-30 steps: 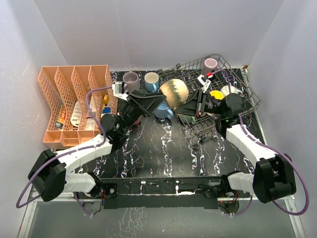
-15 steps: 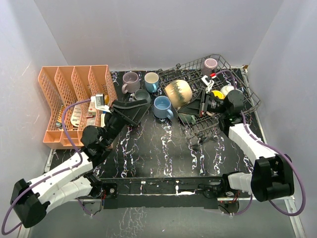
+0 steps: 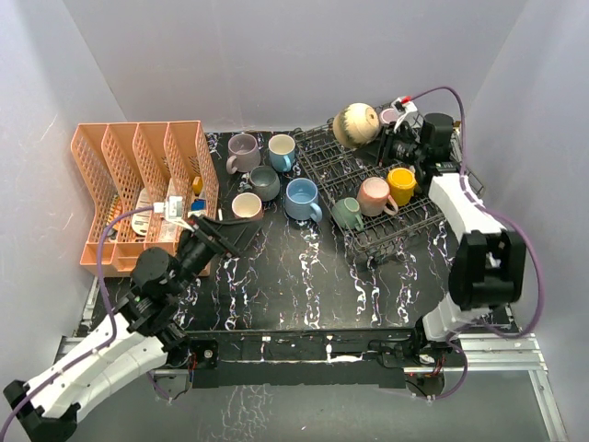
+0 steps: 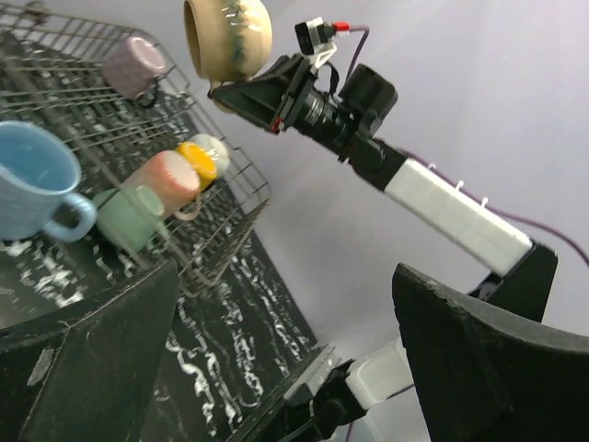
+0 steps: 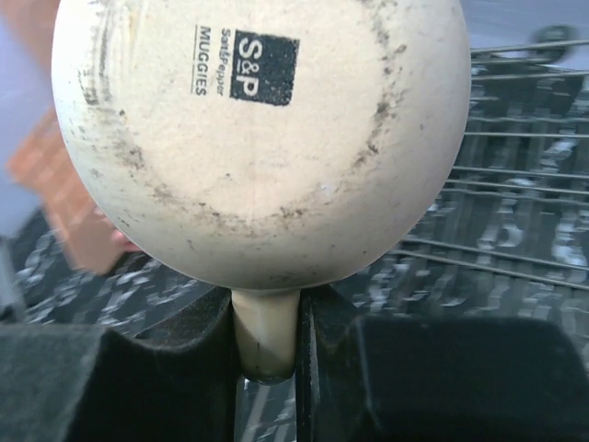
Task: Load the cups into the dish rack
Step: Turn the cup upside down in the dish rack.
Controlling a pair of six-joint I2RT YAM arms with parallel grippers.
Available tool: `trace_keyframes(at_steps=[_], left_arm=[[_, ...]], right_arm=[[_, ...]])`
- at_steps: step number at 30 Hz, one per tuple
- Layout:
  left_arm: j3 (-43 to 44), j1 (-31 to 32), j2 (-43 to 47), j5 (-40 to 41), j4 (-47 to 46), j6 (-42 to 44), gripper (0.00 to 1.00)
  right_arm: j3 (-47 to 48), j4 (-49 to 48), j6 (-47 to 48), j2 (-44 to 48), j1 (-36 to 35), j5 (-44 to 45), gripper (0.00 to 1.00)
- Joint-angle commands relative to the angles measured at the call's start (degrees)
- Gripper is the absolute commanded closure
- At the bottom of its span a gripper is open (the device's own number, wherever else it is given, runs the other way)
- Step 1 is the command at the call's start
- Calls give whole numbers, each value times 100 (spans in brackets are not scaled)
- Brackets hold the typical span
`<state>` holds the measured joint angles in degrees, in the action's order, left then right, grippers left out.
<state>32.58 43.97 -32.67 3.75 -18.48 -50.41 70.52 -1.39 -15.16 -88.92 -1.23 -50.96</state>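
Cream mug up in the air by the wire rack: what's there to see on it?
The cream mug is round-bellied, glossy ceramic with brown streaks on its side. Its matt, speckled base bears an "S&P Muggies" mark. It hangs tipped on its side above the far end of the dish rack, touching only the right gripper, which pinches its handle.

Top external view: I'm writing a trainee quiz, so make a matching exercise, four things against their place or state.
Things
1. cream cup
2. yellow cup
3. blue cup
4. left gripper

Places or states
A. open, holding nothing
B. on the table, outside the dish rack
C. held up by its handle in the right gripper
D. inside the dish rack

Pairs: 1-C; 2-D; 3-B; 4-A
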Motion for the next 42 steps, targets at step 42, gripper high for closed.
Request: trace_keyframes(at_steps=[42], left_arm=[[-886, -33, 1280, 871, 1582, -38, 3]], right_arm=[[4488, 175, 2414, -4819, -8, 4019, 73]])
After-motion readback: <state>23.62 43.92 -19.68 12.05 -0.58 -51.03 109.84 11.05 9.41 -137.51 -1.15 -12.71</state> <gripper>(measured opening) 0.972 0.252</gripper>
